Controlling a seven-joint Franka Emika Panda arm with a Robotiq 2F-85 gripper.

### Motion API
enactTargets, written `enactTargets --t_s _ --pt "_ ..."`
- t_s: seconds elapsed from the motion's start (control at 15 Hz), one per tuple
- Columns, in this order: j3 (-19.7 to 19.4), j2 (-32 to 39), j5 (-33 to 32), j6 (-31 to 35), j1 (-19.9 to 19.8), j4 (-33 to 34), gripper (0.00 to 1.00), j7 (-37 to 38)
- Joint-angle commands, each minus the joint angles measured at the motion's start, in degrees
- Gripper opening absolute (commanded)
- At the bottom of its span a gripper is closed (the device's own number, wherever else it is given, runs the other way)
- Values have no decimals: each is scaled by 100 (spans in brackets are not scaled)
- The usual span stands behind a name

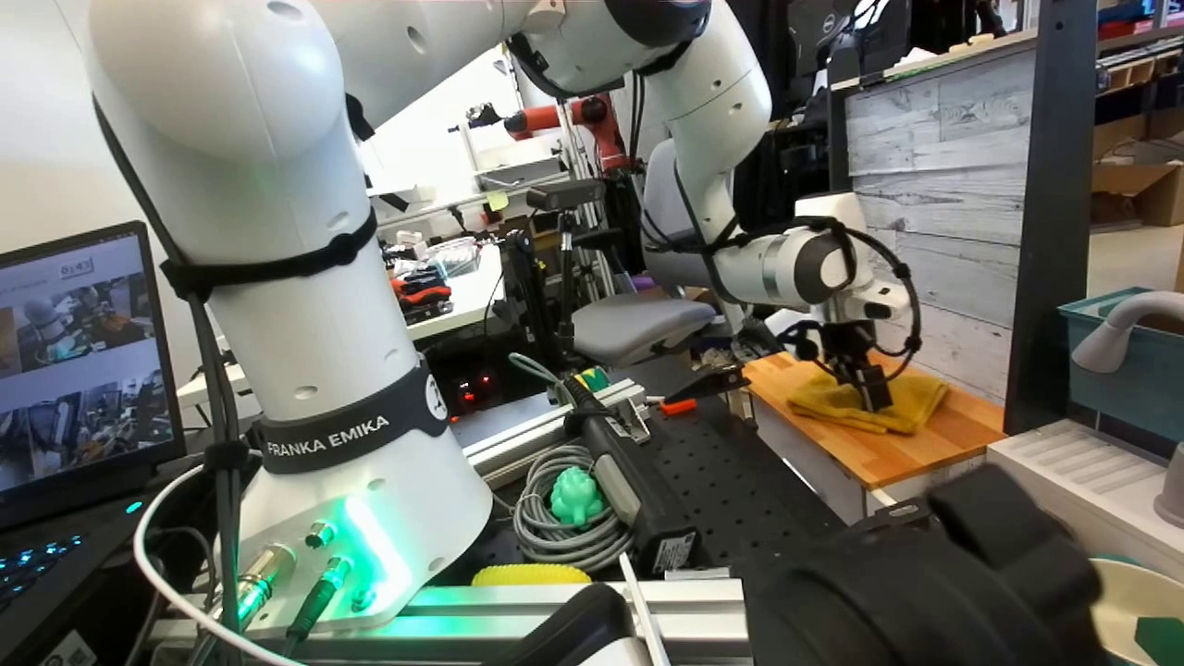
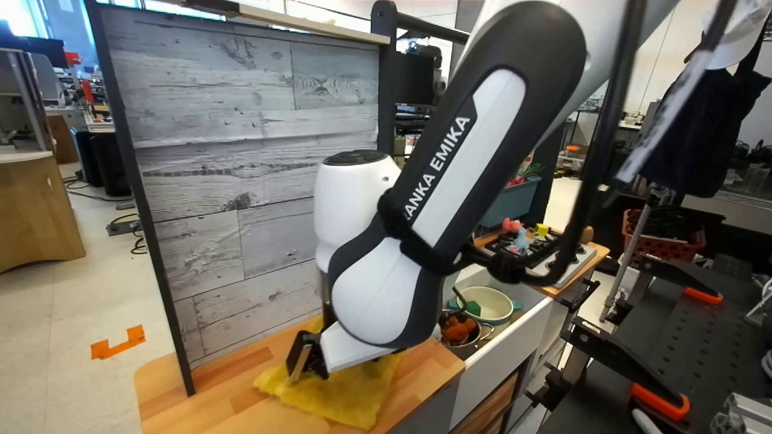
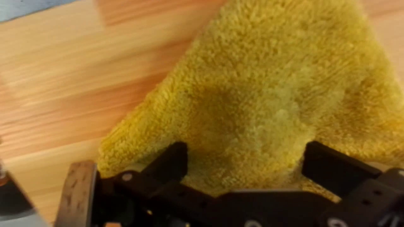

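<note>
Beneath the spread hand [image 3: 245, 154], yellow cloth [image 3: 268, 78] points one corner left in the wrist view, long axis unclear.

- In an exterior view: past the arm's base [image 1: 370, 495], toward the distant gripper [image 1: 871, 390].
- In an exterior view: nearer, facing the panel [image 2: 253, 169] behind the gripper.
- Wrist view: close above the cloth [image 3: 268, 82], facing down.
- Both exterior views share gripper, cloth, panel.

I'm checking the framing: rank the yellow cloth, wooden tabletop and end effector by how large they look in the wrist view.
1. Yellow cloth
2. Wooden tabletop, partly out of view
3. End effector, nearest the viewpoint, so true size is unsure
</note>
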Motion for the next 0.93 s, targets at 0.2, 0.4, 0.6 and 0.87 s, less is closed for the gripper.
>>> enactTargets --t_s 0.2,0.4,0.6,0.87 --pt "99 350 36 -481 -294 508 100 -100" --pt "555 525 67 -517 -58 1048 100 -128" --pt "654 780 70 -1011 407 1849 100 194" --pt "158 798 -89 -2008 722 2145 100 929"
